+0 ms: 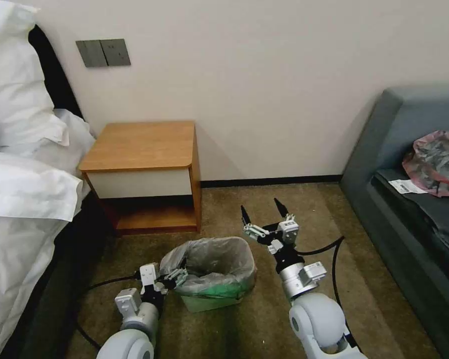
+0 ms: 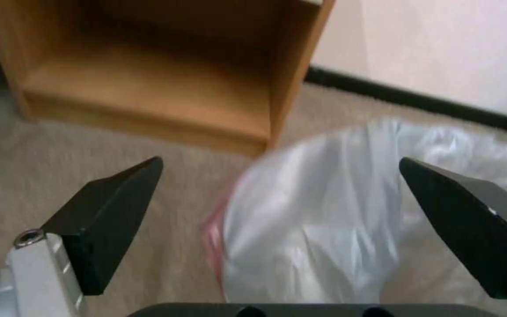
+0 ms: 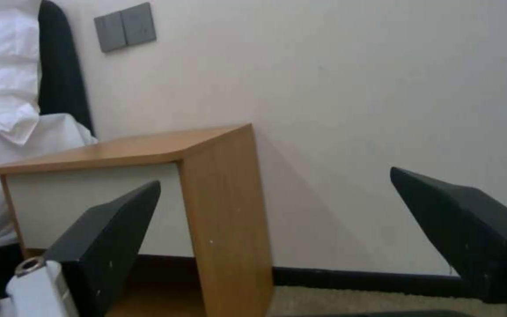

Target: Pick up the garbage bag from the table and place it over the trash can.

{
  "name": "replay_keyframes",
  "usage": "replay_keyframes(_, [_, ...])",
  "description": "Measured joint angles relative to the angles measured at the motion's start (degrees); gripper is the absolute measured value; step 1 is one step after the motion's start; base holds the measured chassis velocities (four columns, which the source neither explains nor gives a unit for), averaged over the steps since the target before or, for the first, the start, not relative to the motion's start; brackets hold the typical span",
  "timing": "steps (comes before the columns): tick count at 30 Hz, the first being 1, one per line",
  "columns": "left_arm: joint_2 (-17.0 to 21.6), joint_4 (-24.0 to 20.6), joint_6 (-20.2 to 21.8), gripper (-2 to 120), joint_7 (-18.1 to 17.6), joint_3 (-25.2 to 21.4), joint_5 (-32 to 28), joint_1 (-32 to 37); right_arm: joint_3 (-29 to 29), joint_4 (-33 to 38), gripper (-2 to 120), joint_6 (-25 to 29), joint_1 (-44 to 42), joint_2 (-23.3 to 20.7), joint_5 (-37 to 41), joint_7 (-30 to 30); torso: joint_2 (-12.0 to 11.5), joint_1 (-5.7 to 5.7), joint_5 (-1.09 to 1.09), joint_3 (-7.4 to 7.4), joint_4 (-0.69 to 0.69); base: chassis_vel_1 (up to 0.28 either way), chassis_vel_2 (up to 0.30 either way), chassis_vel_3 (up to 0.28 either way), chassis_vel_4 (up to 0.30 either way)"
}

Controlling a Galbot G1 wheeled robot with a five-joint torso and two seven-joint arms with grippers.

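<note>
Head view: the garbage bag is draped into and over the trash can, which stands on the carpet in front of the counter. Grey wrinkled plastic covers the can's rim, and green shows through low on its front. The left tool sits at the can's left edge, right against the bag; in the left wrist view its two black fingers stand wide apart, with the bag's pale plastic and a strip of pink rim between them. The right tool is raised just to the right of the can, clear of the bag, with its pointed fingers spread and nothing held. The counter's orange-brown top is bare, and its low shelf is open. A bed with white bedding lies to the left. On the grey sofa to the right rests a second grey-and-pink plastic bag.
</note>
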Motion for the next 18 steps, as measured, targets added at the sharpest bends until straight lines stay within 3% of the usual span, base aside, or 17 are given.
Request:
replay_keyframes(2, [-0.33,0.41,-4.52,100,0.60,-0.14,0.80,0.13,-0.30,-0.26,100,0.00,0.11,0.09,-0.17,0.01,0.00,0.00,0.00,0.00,0.00,0.000,0.000,0.000,0.000])
replay_keyframes(4, [-0.36,0.48,-5.06,100,0.69,-0.15,0.86,0.13,-0.33,-0.29,100,0.00,0.11,0.09,-0.20,0.01,0.00,0.00,0.00,0.00,0.00,0.000,0.000,0.000,0.000])
replay_keyframes(5, [-0.77,1.49,-11.17,100,1.78,-0.29,1.68,-0.15,-0.48,-0.58,100,0.20,0.03,0.13,-0.51,0.03,0.00,0.00,0.00,0.00,0.00,0.000,0.000,0.000,0.000])
replay_keyframes(7, [-0.92,1.92,-13.39,100,2.28,-0.40,2.14,-0.37,-0.55,-0.80,100,0.39,-0.05,0.19,-0.73,0.17,0.00,0.00,0.00,0.00,0.00,0.000,0.000,0.000,0.000])
replay_keyframes(10, [-1.10,3.56,-20.94,98,5.09,-0.83,3.35,-1.37,-0.86,-2.36,100,2.39,-0.71,0.99,-2.51,2.92,0.00,0.00,0.00,0.00,0.00,0.000,0.000,0.000,0.000])
replay_keyframes(12, [-1.06,3.84,-22.08,97,5.67,-0.92,3.42,-1.62,-0.87,-2.78,100,2.82,-0.90,1.18,-2.97,3.31,0.00,0.00,0.00,0.00,0.00,0.000,0.000,0.000,0.000])
replay_keyframes(13, [-1.01,5.21,-25.49,97,7.93,-1.15,2.78,-2.45,-0.56,-4.54,100,5.00,-1.48,1.79,-4.87,3.71,0.00,0.00,0.00,0.00,0.00,0.000,0.000,0.000,0.000])
replay_keyframes(18, [-1.15,8.72,-30.89,98,10.80,-1.61,3.94,-4.36,0.91,-8.87,100,10.07,-2.64,2.77,-10.10,3.83,0.00,0.00,-0.08,0.00,0.00,0.000,0.000,0.000,0.000])
